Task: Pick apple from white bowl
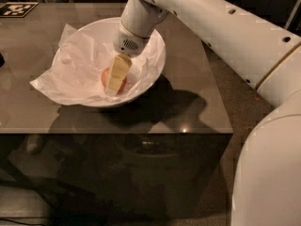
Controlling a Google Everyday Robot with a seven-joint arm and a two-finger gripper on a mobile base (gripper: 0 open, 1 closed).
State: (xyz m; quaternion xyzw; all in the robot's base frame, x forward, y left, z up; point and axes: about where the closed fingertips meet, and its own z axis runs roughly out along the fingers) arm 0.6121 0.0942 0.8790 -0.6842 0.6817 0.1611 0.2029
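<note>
Camera view: claw (115, 84) points steeply down into the white bowl (159, 55), directly over the apple (105, 77); whether it grips cannot be told. White arm (211, 20) slants in over the surface's (197, 98) right edge. Apple shows red-orange, half hidden, on crumpled tissue (70, 74).

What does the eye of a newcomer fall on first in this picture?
First, the big white robot arm stretching in from the right edge over the dark table. Its gripper reaches down into the white bowl, lined with crumpled tissue paper, right at the red-orange apple in the middle.
</note>
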